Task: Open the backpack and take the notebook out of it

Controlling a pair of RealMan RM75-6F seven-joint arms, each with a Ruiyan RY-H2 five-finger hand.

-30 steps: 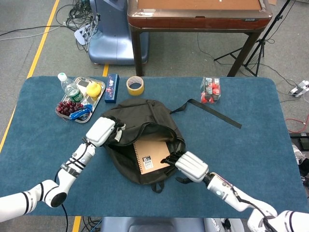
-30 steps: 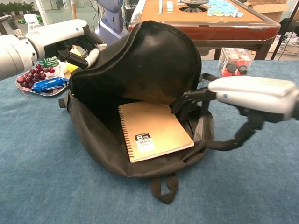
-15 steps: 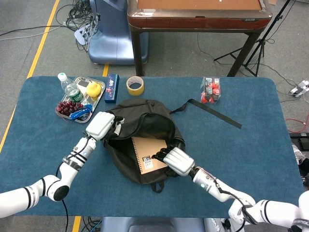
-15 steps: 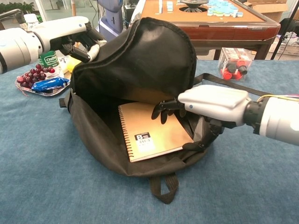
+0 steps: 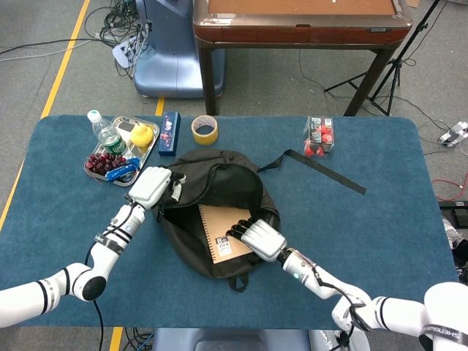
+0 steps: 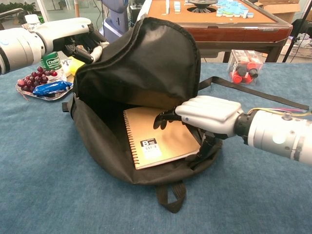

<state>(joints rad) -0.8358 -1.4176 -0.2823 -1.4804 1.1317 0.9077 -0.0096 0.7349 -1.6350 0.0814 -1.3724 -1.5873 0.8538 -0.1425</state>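
Two robot hands work a black backpack (image 5: 219,212) lying open at frame centre on the blue tabletop (image 5: 380,227). Left hand (image 5: 151,186) sits at the bag's upper-left edge, fingers (image 6: 80,48) curled and clamped on the flap by the zipper end, holding the flap lifted so the mouth gapes; chest view shows the flap standing up like a dome. Brown spiral notebook (image 6: 158,136) lies flat inside the opening, spine toward frame left, white label with a "B" near its lower edge, lower corner reaching out to the bag's front rim. Right hand (image 5: 259,238) is at the notebook's right edge, dark fingers (image 6: 163,118) slightly apart and resting over the cover's upper right part, thumb down at the right edge of the book; cannot tell if it actually pinches it. Black strap (image 5: 325,172) trails from the bag toward right of frame across the tabletop. Upper left of frame: metal tray (image 5: 150,150) with grapes (image 5: 102,162), a blue packet (image 5: 124,170) and a yellow item (image 5: 143,135); water bottle (image 5: 106,131) on the tray at its upper-left edge, blue box (image 5: 170,133) just right of the tray. Tape roll (image 5: 205,129) above the bag, clear box with red pieces (image 5: 319,137) upper right. Wooden table (image 5: 300,22) stands on the floor behind.
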